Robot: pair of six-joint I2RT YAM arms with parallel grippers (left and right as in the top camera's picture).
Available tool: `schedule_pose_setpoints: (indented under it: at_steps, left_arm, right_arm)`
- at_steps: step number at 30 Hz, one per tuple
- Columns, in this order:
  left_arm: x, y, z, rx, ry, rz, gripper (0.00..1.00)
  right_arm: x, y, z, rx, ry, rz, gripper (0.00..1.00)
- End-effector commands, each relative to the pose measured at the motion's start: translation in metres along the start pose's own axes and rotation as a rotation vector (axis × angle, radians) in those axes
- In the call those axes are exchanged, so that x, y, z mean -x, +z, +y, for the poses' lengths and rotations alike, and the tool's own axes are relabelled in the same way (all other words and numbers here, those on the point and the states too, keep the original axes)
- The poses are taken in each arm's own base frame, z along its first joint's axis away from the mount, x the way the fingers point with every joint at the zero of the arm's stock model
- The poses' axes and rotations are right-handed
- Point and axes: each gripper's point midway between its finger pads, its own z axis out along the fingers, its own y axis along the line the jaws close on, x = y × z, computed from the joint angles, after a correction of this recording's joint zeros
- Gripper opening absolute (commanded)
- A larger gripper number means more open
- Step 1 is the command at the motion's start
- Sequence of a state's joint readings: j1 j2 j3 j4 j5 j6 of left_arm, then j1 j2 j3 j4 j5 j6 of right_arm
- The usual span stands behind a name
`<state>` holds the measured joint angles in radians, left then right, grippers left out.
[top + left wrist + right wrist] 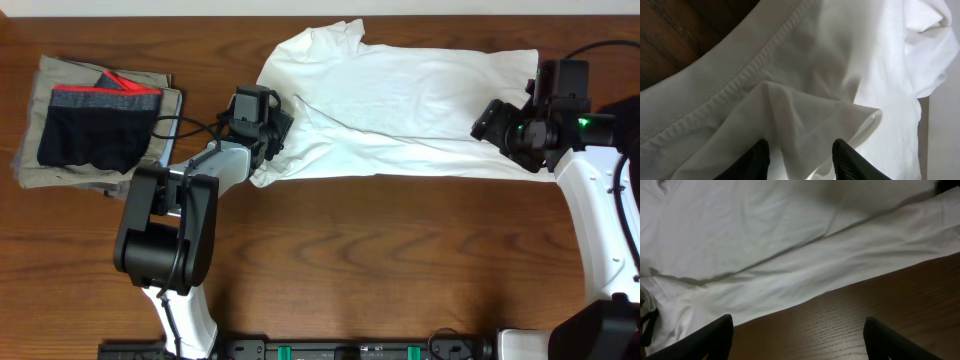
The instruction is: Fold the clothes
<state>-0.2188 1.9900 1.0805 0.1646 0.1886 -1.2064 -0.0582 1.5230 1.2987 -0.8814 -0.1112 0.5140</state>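
- White short-sleeved T-shirt [400, 110] lies spread and wrinkled across the far side of the table, from the centre out to the right.
- Left gripper [800, 160] sits at the shirt's left end. A raised fold fills the narrow gap between its fingers [757, 162], but I cannot tell whether they pinch it.
- Right gripper [797, 330] hangs over the shirt's near right hem, jaws wide apart and holding nothing.
- Dark wooden table [400, 260] shows bare on the near side.
- Khaki-grey folded pieces [60, 75] are stacked far left, with black shorts [90, 140] on top.
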Motion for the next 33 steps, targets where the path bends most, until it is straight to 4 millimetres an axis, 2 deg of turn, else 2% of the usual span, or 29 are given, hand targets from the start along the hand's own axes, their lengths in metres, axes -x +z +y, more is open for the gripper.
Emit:
schedule_pose_setpoints:
  at_steps: [1,9,16,20,28,33]
  left_arm:
    - [-0.001,0.004,0.003,0.006,-0.001,0.008,0.43]
    - [0.000,0.004,0.003,0.006,-0.002,0.006,0.29]
    - [0.003,0.004,0.004,0.012,-0.001,-0.014,0.06]
    - [0.004,0.004,0.001,0.000,0.001,-0.016,0.06]
    - [0.012,0.000,-0.033,-0.084,0.062,-0.032,0.06]
    - [0.026,-0.001,-0.033,-0.063,0.102,-0.111,0.06]
  right_arm:
    - [0.004,-0.001,-0.003,-0.009,-0.010,-0.011,0.82]
    - [0.004,-0.001,-0.002,-0.008,-0.010,-0.012,0.82]
    - [0.004,-0.001,-0.002,-0.009,-0.010,-0.012,0.82]
    - [0.004,-0.001,-0.003,-0.009,-0.010,-0.011,0.82]
    - [0.003,0.001,-0.005,-0.019,-0.009,-0.011,0.82]
    - [0.001,0.002,-0.006,-0.024,-0.009,-0.007,0.82]
